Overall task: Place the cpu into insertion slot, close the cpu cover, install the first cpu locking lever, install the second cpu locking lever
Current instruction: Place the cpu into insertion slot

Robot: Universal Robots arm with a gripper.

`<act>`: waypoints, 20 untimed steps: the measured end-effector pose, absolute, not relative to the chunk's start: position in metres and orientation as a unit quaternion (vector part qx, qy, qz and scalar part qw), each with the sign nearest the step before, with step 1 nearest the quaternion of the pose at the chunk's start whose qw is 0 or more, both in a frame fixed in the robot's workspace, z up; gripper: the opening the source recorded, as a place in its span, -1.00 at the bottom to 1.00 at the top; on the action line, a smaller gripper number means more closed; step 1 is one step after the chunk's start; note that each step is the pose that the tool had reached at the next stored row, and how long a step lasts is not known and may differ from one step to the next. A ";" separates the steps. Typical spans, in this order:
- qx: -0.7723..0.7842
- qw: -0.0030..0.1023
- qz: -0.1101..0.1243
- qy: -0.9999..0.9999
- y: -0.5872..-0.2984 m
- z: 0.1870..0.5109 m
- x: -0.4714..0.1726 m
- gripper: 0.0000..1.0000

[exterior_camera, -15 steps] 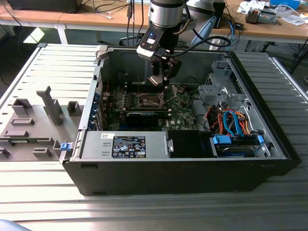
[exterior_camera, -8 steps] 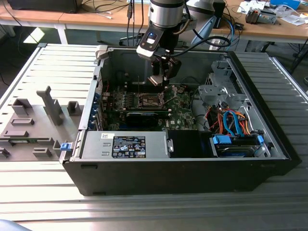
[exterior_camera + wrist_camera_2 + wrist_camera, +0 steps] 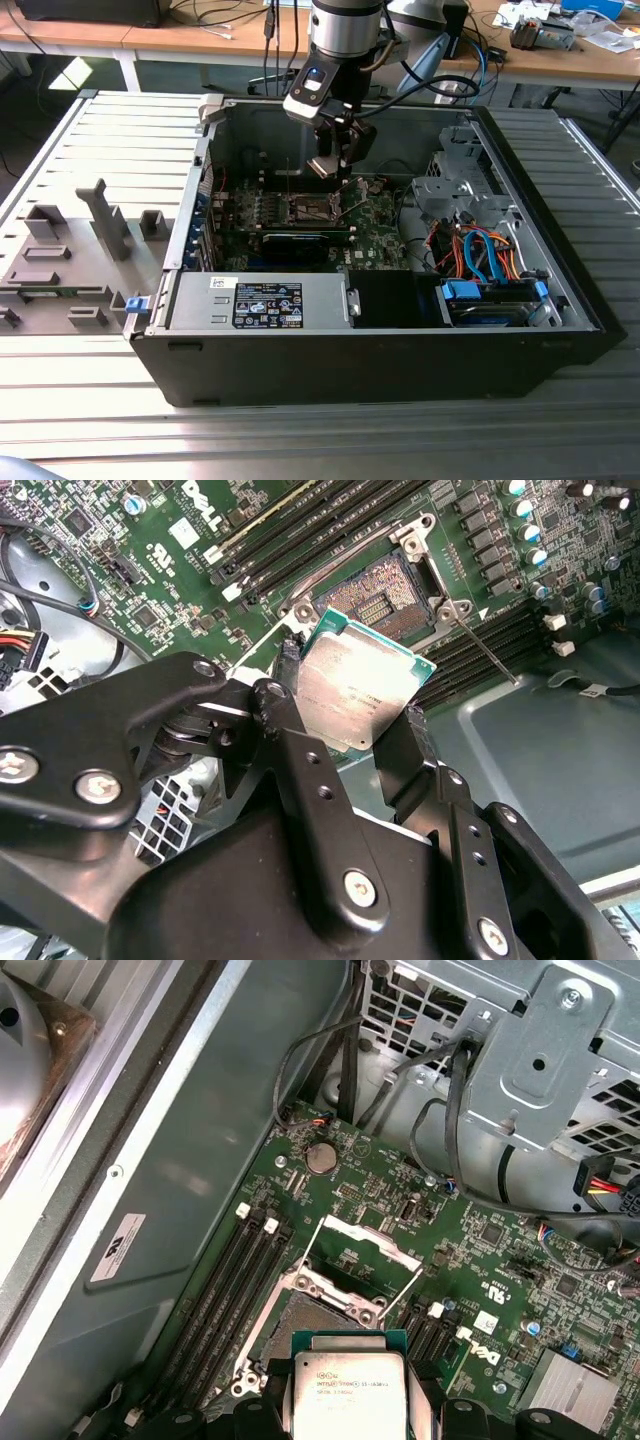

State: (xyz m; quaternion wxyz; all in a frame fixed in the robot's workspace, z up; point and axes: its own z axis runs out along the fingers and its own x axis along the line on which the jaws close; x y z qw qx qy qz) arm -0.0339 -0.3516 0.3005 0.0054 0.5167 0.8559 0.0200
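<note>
One of four steps, chip not seated yet. My fingers (image 3: 288, 665) pinch the chip (image 3: 362, 688) by its edges, tilted, hovering just short of the bare socket (image 3: 385, 592); cover (image 3: 362, 1243) flipped open. I reckon seating needs it levelled and squared over the contacts. Silvery top, green rim.
</note>
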 end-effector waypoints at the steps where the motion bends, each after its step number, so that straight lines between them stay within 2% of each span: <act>1: 0.517 0.005 0.020 0.856 -0.352 0.301 -0.034 0.08; 20: 0.527 0.006 0.020 0.850 -0.352 0.301 -0.034 0.08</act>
